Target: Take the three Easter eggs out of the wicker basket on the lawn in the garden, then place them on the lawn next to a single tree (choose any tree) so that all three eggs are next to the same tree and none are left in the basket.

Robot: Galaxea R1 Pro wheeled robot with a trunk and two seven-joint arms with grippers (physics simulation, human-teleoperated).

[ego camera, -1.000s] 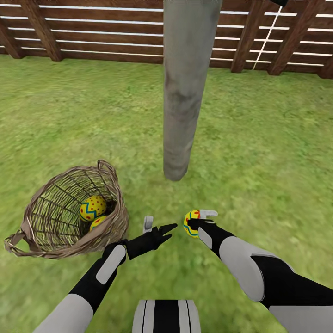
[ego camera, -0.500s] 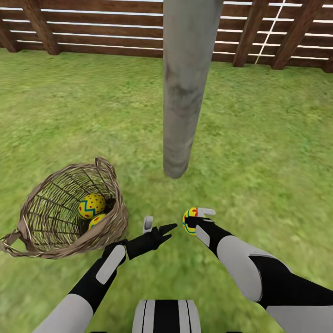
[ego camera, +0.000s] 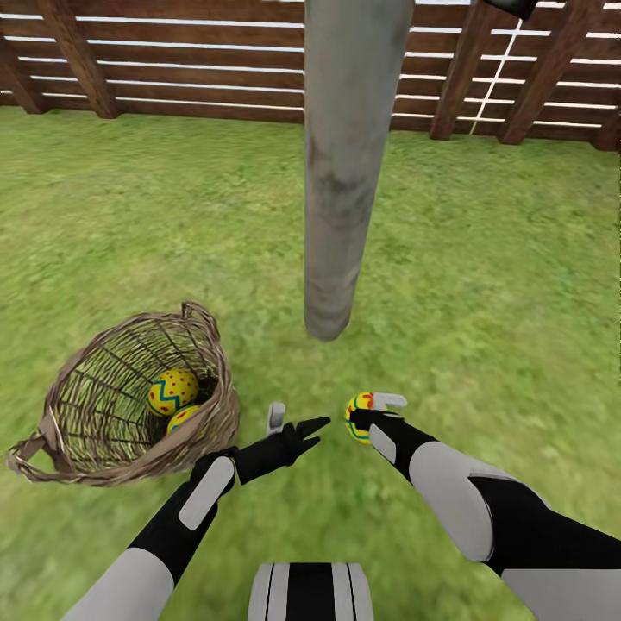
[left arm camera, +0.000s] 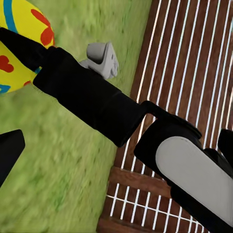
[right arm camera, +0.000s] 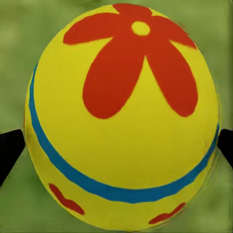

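Right gripper [ego camera: 373,417]: clamped on one Easter egg [ego camera: 358,417], low over the lawn [ego camera: 483,285]; the right wrist view showed a black fingertip [right arm camera: 9,150] pressed to each flank of the held egg [right arm camera: 124,121].
Held egg markings: yellow shell, blue band, red flower on the end facing the wrist camera.
Left gripper [ego camera: 297,424]: jaws parted, nothing between them; it sat just beside the right gripper, on the basket side.
Left wrist view: the right gripper [left arm camera: 29,48] and the held egg [left arm camera: 19,43] seen close by, grass beneath, slatted fence [left arm camera: 189,73] beyond.
Tree [ego camera: 345,155]: pale grey trunk rising from the grass just ahead of both grippers; the held egg was near its base, not touching.
Wicker basket [ego camera: 60,405]: standing upright on the grass beside the left gripper, mouth facing up.
Eggs in basket: two, touching, one [ego camera: 172,391] above the other [ego camera: 181,417], well apart from the right gripper.
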